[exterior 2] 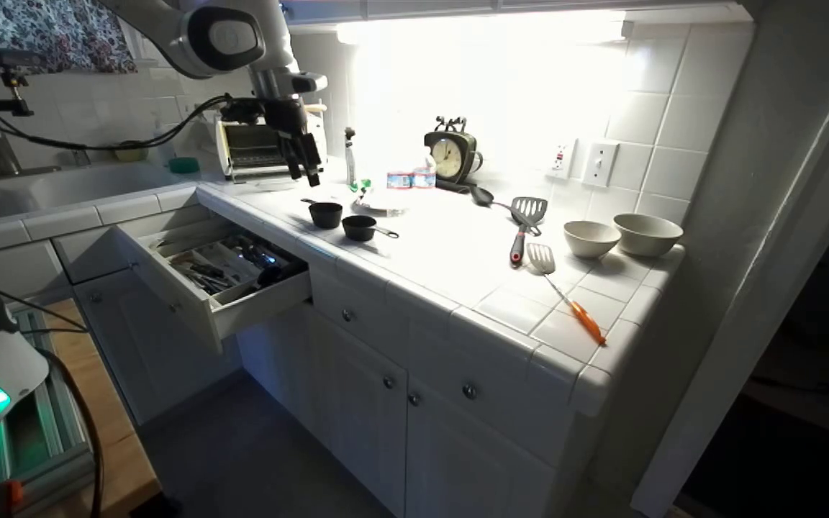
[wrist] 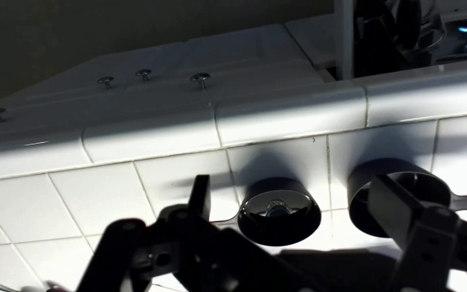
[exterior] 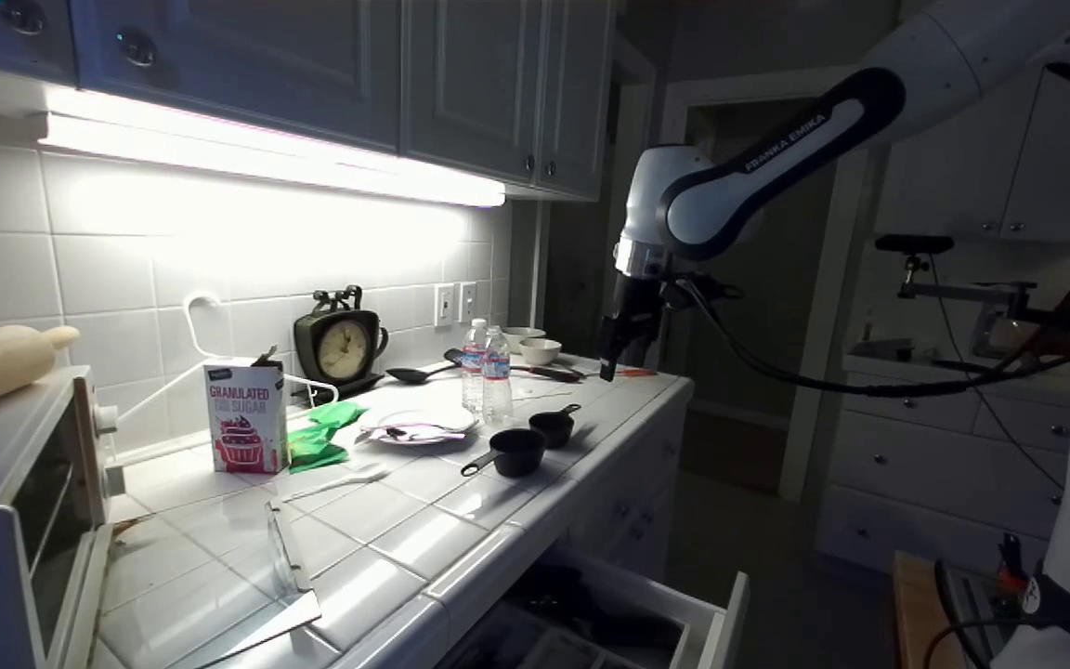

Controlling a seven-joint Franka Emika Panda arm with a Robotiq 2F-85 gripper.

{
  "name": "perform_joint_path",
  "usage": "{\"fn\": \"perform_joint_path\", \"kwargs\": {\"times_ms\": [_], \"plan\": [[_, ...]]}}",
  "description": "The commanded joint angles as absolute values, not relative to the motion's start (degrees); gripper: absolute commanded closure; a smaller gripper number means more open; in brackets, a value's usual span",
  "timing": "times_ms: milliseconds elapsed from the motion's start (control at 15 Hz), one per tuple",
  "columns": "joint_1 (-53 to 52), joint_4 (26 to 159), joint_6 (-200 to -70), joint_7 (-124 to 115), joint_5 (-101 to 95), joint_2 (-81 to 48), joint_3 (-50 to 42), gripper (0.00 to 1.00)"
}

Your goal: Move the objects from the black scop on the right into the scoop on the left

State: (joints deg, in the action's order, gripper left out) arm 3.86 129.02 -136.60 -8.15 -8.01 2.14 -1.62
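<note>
Two black scoops stand upright on the white tiled counter. One scoop (exterior 2: 359, 229) has its handle pointing right in an exterior view; it also shows in the other views (exterior: 552, 429) (wrist: 279, 215). A small shiny, bluish shape shows inside it in the wrist view; I cannot tell whether it is an object or a reflection. The second scoop (exterior 2: 326, 216), handle pointing left, also shows elsewhere (exterior: 516, 453) (wrist: 363, 207); a finger partly covers it in the wrist view and its contents are unclear. My gripper (wrist: 292, 186) is open and empty above the scoops, in both exterior views (exterior: 607, 358) (exterior 2: 304, 178).
Two water bottles (exterior: 496, 381) and a plate (exterior: 419, 427) stand behind the scoops. An open drawer (exterior 2: 220, 288) juts out below the counter edge. Bowls (exterior 2: 592, 239), an orange-handled spatula (exterior 2: 586, 320), a clock (exterior: 342, 344), sugar box (exterior: 247, 418) and toaster oven (exterior: 43, 520) are around.
</note>
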Motion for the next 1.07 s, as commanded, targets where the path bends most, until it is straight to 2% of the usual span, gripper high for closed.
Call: {"fn": "perform_joint_path", "kwargs": {"times_ms": [0,267,667,1000], "plan": [[3.7,128.5,-136.6,-9.0,-8.5,1.6,-2.2,0.0],[3.7,127.7,-136.6,-9.6,-8.7,0.6,-2.4,0.0],[3.8,126.0,-137.1,-29.4,-14.8,-2.7,-2.7,0.0],[3.7,124.5,-139.1,-33.5,-12.3,-6.6,-4.0,0.0]]}}
